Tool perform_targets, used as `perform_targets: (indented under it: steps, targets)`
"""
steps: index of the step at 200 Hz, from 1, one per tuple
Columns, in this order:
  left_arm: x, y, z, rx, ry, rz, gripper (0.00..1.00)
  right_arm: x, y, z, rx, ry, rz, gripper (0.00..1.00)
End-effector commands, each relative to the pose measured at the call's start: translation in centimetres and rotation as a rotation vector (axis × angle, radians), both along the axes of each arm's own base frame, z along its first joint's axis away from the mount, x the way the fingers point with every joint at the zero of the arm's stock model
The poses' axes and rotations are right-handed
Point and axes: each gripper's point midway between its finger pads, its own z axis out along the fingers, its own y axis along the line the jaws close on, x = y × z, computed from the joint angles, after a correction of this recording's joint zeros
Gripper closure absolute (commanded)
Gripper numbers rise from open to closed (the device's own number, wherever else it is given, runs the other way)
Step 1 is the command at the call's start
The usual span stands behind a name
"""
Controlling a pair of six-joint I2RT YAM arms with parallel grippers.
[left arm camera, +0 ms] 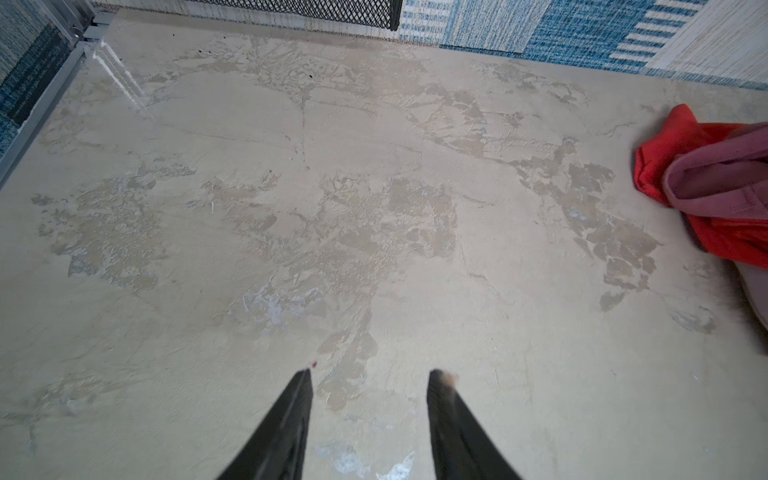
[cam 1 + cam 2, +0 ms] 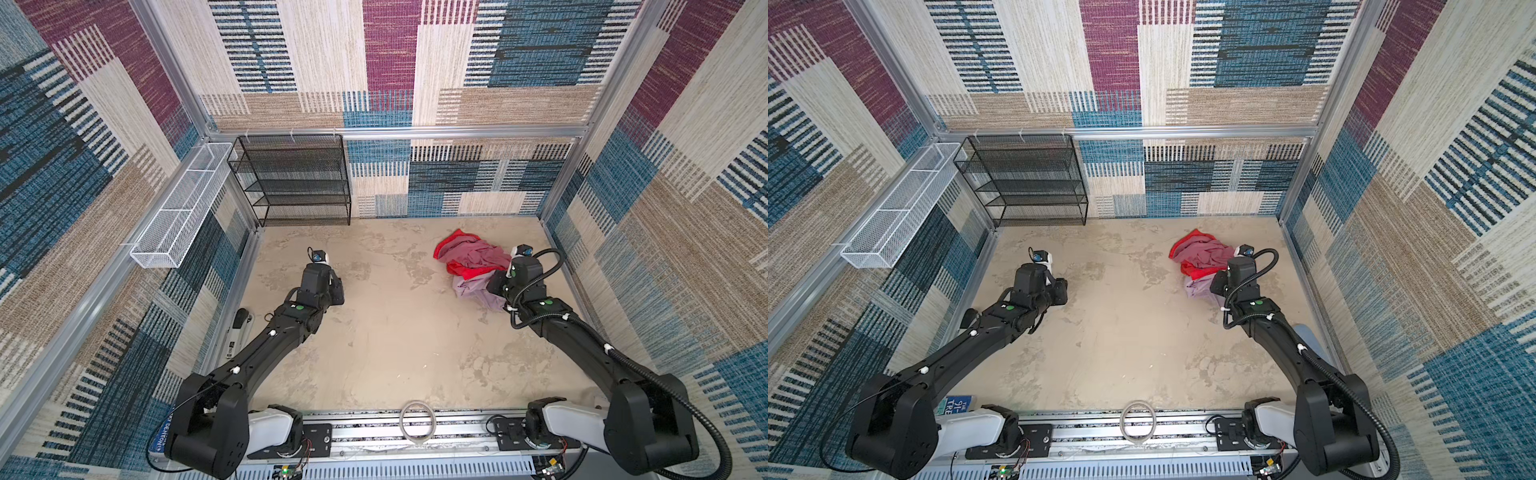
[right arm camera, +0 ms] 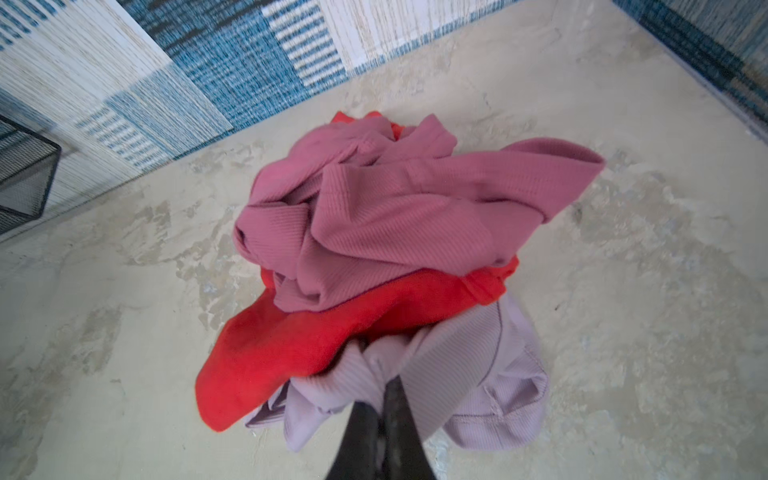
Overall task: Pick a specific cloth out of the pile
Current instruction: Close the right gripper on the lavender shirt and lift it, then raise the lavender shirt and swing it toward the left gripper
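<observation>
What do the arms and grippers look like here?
The left arm and right arm are black with white base segments and a green dot near the wrist; only the right carries a ribbed conduit. The left gripper and right gripper have slim, tapered black jaws.

Even, diffuse light fills the enclosure in both top views and casts almost no shadow on the mottled tabletop [image 2: 395, 332]. Wide-angle distortion bows the frame rails [image 2: 178, 83], most strongly at 9 and 3 o'clock. In the left wrist view the left gripper [image 1: 372, 374] is soft and out of focus at 6 o'clock. A pale glare streak lies at 10 o'clock and a soft shadow hugs the pile [image 1: 706, 187] at 3 o'clock. In the right wrist view the red cloth [image 3: 311, 345] glows oversaturated and the cloth [image 3: 469, 374] shows sharp ribbing. The right gripper [image 3: 384, 386] blurs at 6 o'clock.
</observation>
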Motion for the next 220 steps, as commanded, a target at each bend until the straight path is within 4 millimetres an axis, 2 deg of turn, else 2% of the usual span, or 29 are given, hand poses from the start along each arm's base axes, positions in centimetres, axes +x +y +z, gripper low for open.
perform_targets:
  steps: [1, 29, 65, 95, 154, 220]
  targets:
    - [0.3, 0.0, 0.5, 0.005, -0.005, 0.000, 0.52, 0.6, -0.1, 2.9, 0.012, -0.078, 0.012, 1.00]
    - [0.2, 0.0, 1.1, 0.002, -0.010, -0.002, 0.52, 0.5, -1.0, 5.7, 0.021, -0.149, -0.015, 1.00]
    - [-0.1, 0.1, 2.1, -0.005, -0.026, -0.001, 0.52, 0.1, -1.9, 8.2, 0.019, -0.210, -0.042, 1.00]
    - [-0.4, 0.1, 2.1, -0.021, -0.029, 0.006, 0.52, -0.1, -2.3, 10.6, 0.023, -0.262, -0.049, 1.00]
    - [-0.7, 0.0, 2.5, -0.045, -0.032, 0.004, 0.52, -1.0, -2.7, 17.5, 0.014, -0.405, -0.055, 1.00]
    - [-1.0, 0.1, 4.5, -0.063, -0.044, 0.012, 0.52, -1.3, -2.0, 24.4, 0.008, -0.533, -0.005, 1.00]
